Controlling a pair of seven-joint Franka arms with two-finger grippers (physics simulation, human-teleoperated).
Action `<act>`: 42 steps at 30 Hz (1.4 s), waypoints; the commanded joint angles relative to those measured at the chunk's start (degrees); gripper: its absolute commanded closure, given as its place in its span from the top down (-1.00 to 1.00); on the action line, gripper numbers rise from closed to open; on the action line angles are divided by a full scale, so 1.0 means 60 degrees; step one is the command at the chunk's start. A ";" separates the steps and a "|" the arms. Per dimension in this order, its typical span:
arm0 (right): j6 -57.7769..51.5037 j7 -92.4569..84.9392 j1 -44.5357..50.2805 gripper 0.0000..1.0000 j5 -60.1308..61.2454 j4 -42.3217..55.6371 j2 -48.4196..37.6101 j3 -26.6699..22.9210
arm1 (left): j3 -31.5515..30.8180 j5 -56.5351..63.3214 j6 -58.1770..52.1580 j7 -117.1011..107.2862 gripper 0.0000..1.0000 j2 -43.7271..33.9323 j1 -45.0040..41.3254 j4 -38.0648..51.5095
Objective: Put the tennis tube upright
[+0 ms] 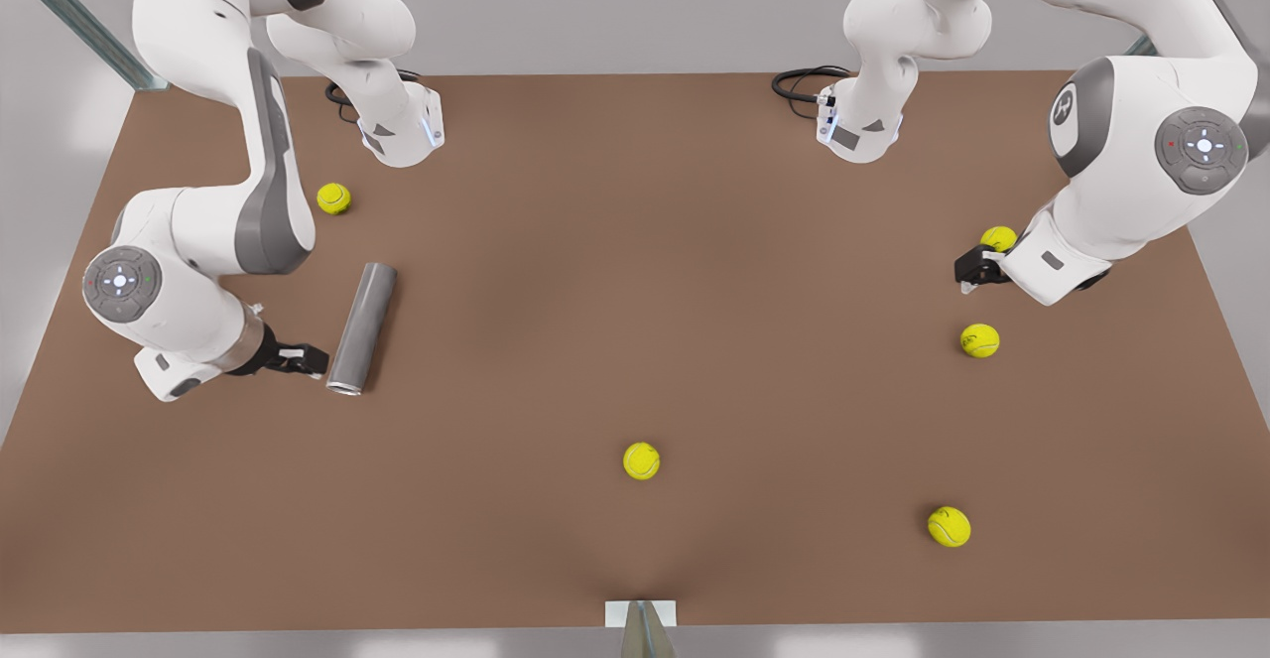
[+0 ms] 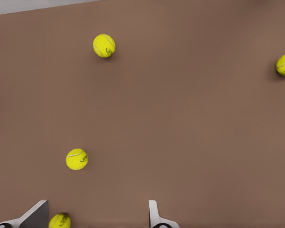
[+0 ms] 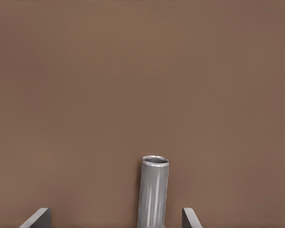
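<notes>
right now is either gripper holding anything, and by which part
Nothing is held. The right gripper is open, its fingers apart on either side of the lying tennis tube near its rimmed end. The left gripper is open beside a tennis ball.

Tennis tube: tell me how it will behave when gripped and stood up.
The tennis tube lies flat on the table, so a nudge would probably roll it sideways. Its open rim suggests it's hollow, likely light. Standing, it may tip easily. The right gripper is open beside it.
</notes>
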 commanded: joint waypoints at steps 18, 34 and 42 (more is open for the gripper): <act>0.2815 0.1244 -0.0404 1.00 0.0052 -0.4614 -0.1468 0.0674 | -0.0030 0.0010 -0.0044 0.0000 1.00 0.0131 0.0041 0.0000; 0.5540 0.0409 -0.1928 1.00 0.0096 -0.7118 -0.0428 0.0703 | -0.0558 0.0025 -0.0103 -0.0015 1.00 0.0204 0.0554 0.0000; 0.6037 0.0262 -0.1826 1.00 0.0111 -0.7676 -0.0209 0.0703 | -0.0572 0.0010 -0.0132 -0.0029 1.00 0.0263 0.0554 0.0000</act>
